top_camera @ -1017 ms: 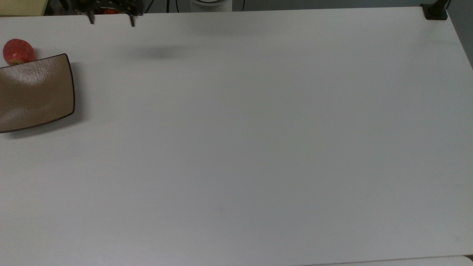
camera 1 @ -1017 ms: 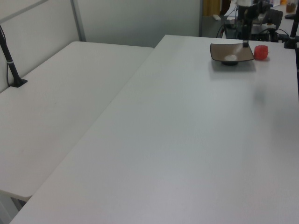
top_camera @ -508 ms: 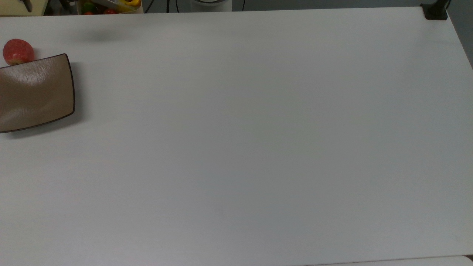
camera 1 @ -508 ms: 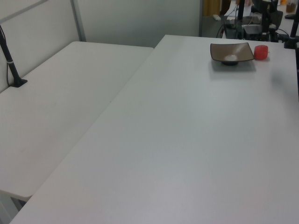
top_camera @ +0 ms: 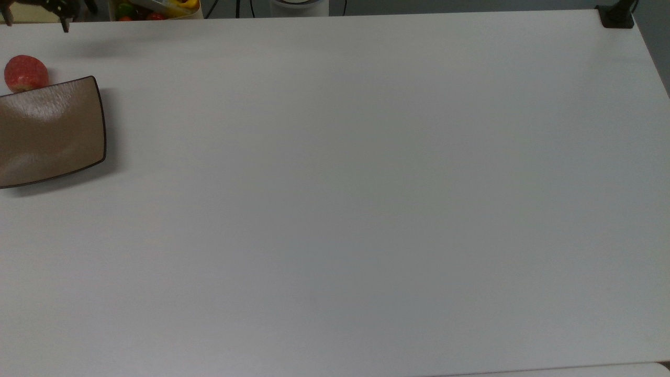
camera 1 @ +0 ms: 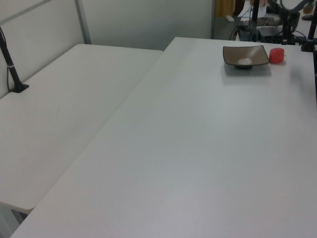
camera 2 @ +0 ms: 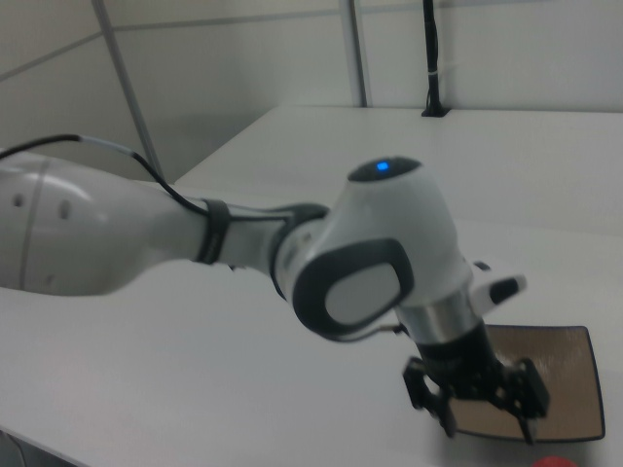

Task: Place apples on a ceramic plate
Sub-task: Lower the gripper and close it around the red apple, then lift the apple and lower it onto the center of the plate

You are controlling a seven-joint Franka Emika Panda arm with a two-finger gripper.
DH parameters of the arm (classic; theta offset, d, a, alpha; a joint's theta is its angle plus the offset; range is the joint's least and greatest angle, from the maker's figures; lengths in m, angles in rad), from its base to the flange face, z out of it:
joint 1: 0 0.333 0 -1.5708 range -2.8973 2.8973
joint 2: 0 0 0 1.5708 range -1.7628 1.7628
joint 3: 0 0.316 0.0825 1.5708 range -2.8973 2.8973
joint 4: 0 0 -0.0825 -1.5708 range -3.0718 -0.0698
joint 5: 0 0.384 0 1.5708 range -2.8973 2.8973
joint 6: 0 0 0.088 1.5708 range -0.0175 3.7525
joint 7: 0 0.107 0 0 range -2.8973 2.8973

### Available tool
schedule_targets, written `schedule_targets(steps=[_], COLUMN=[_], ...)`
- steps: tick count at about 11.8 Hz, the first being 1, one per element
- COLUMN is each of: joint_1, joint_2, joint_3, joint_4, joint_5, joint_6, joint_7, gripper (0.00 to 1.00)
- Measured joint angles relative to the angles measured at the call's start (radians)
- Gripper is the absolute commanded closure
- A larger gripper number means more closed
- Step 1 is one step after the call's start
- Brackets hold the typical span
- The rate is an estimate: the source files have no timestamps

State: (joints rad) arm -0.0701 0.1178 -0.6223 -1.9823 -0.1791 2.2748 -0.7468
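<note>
One apple [top_camera: 25, 73] lies on the white surface [top_camera: 366, 199], outside the ceramic plate [top_camera: 49, 131] and just beside the plate's upper edge in the top view, near the top view's left border. Whether apple and plate rim touch, I cannot tell. In the left view the apple [camera 1: 277, 55] sits just to the right of the plate [camera 1: 245, 55], both far back on the surface [camera 1: 198, 148]. The plate is glossy taupe-brown with a thin dark rim and rounded corners; its dish carries nothing, only a pale reflection. In the right view a red sliver of the apple [camera 2: 553, 461] shows at the bottom edge, below the plate [camera 2: 560, 389]. My hand [camera 2: 490, 422] hangs above the surface in the right view, in front of the plate's near-left part, fingers pointing down and spread apart with nothing between them. In the top view my hand [top_camera: 35, 22] is at the upper left corner, two dark fingertips [top_camera: 65, 26] reaching just past the surface's far edge, above the apple in the picture and apart from it. My arm [camera 2: 195, 238] runs in from the right view's left, white with a dark cable along it and a blue light on the wrist joint. Beyond the far edge in the top view stands a yellow container [top_camera: 157, 8] with coloured items. One dark clamp [top_camera: 616, 15] grips the top view's upper right corner.
</note>
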Motion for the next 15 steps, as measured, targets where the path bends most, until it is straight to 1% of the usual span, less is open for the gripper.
schedule_targets(steps=[3, 5, 8, 11, 13, 14, 15], joint_1=[-0.055, -0.085, -0.152, -0.176, -0.183, -0.191, -0.195], joint_2=[0.125, 0.175, 0.242, 0.296, 0.318, 0.332, 0.347], joint_3=[0.001, 0.007, 0.062, 0.094, 0.118, 0.134, 0.143], joint_4=[0.001, 0.029, 0.108, 0.127, 0.131, 0.136, 0.14], joint_5=[0.0, 0.0, 0.0, 0.007, 0.009, 0.009, 0.009], joint_6=[0.142, 0.173, 0.175, 0.221, 0.222, 0.222, 0.222], joint_7=[-0.006, -0.008, -0.009, -0.008, -0.008, -0.008, -0.008], gripper=[0.0, 0.0, 0.0, 0.0, 0.0, 0.04, 0.32])
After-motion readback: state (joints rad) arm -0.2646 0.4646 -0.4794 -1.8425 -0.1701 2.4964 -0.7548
